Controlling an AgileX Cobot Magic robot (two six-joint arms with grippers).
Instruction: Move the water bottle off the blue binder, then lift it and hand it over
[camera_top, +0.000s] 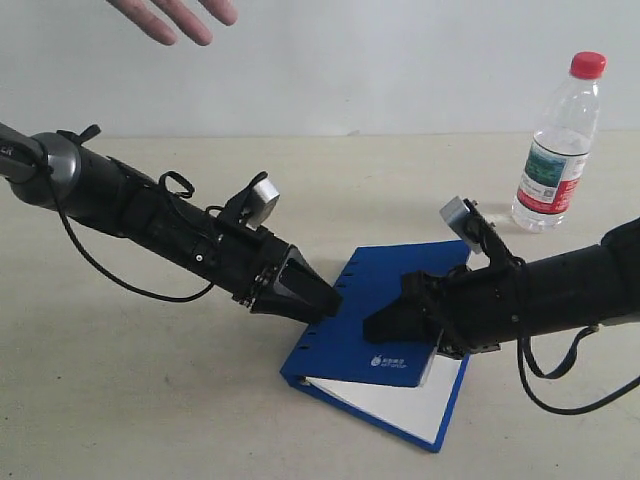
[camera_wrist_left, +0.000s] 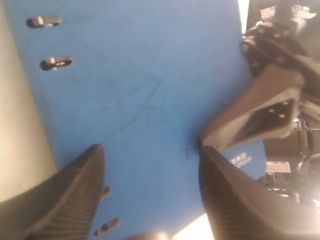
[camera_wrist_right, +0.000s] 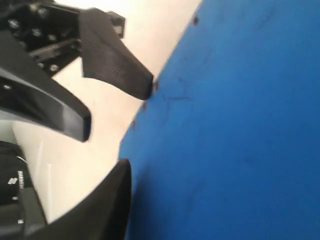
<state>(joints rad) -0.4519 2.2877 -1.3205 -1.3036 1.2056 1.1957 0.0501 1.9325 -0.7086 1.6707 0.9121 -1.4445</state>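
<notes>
Blue and partly open, the binder (camera_top: 375, 300) lies on the table (camera_top: 150, 380) between both hands, its small white logo (camera_top: 392, 361) unreadable. The left hand (camera_top: 325, 298) is spread at the spine edge. Whether the right hand (camera_top: 385, 322) is spread, I cannot tell. The water bottle (camera_top: 558, 150), its label illegible, stands upright on the table, well apart.

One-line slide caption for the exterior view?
Left gripper and right gripper at partly open blue binder; clear red-capped plastic bottle stands apart.

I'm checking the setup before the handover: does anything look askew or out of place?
The partly open deep-blue ring binder lies at a slant, white pages poking out under its near corner. The clear red-capped plastic water bottle stands upright, off it.
</notes>
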